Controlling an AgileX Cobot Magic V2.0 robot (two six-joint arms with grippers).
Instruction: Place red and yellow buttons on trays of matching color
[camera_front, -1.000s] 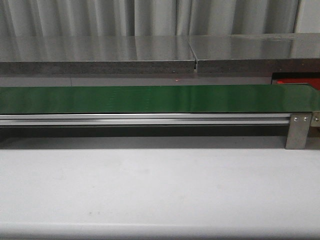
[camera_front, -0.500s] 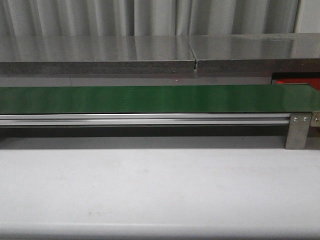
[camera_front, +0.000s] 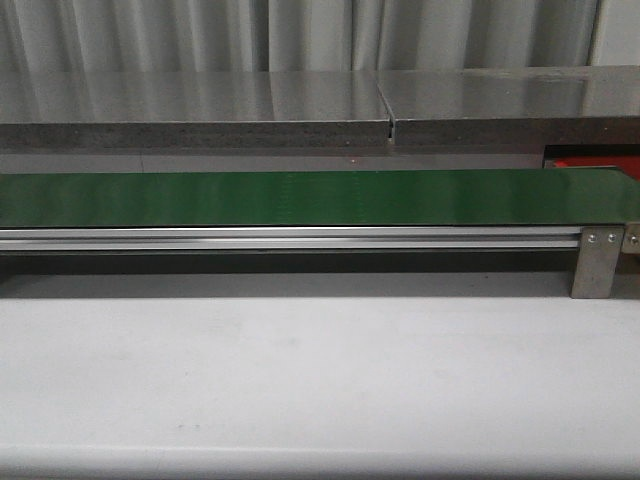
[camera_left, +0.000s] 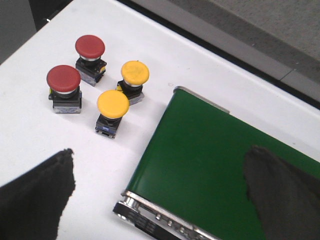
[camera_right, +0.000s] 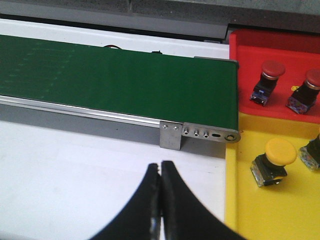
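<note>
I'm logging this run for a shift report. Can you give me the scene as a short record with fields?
belt: green belt, nothing on it
unsorted buttons: two red and two yellow, on the white table beside the belt end
red tray: two red buttons
yellow tray: one yellow button, another partly cut off
left fingers: open, empty
right fingers: shut, empty

A pale white tabletop (camera_front: 300, 380) fills the near part of the room, matte and lightly scuffed. Beyond it runs a long grey counter (camera_front: 200, 110) with a glossy top, split by 1 narrow seam (camera_front: 390, 125). Behind that hang grey pleated curtains (camera_front: 180, 35), softly lit, their folds mirrored in the counter's surface.
</note>
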